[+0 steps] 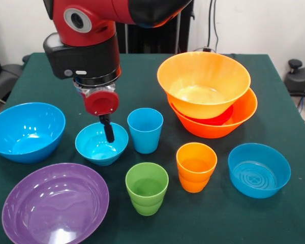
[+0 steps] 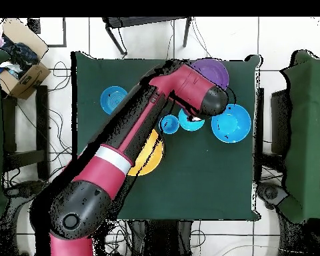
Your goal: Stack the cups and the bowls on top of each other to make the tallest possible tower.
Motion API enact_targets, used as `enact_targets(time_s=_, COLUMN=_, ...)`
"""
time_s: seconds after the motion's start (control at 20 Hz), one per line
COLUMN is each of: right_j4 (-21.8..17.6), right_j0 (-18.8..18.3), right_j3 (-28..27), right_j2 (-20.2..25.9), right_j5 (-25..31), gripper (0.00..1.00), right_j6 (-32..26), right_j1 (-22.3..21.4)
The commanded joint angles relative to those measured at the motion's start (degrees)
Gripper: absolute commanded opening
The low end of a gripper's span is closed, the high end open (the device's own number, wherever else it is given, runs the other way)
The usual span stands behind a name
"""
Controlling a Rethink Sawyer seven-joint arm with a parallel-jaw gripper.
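- Red-and-black arm's hand point(image 1: 109, 133) — dark tip hanging above the small glossy blue plastic bowl point(image 1: 101, 144); grip width cannot be told.
- Leaning tower point(image 1: 208, 94) — two large orange bowls, red between, at the green counter's point(image 1: 274, 218) far side.
- Blue point(image 1: 145, 130), green point(image 1: 147, 188), orange cups point(image 1: 195, 166) — standing loose, mid-counter.

The surface point(image 1: 274, 76) is dark green. On it stand a purple bowl point(image 1: 55, 203), three blue bowls, a blue cup point(image 1: 145, 130), a green cup point(image 1: 147, 188) and an orange cup point(image 1: 195, 166). Two orange bowls point(image 1: 208, 96) hold a red one between them. The arm point(image 1: 91, 35) is red and black.
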Motion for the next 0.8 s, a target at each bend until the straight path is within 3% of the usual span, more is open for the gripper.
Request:
enact_targets(time_s=0.05, right_j4=0.34, right_j0=0.04, right_j3=3.52, right_j2=6.67, right_j5=3.78, gripper=1.00, right_j6=-8.78, right_j1=1.88)
enact_targets(time_s=0.8, right_j4=-0.56, right_j0=-0.94, right_j3=4.08, right_j2=5.48, right_j5=6.08, gripper=1.00, right_j6=-7.70, right_j1=3.98)
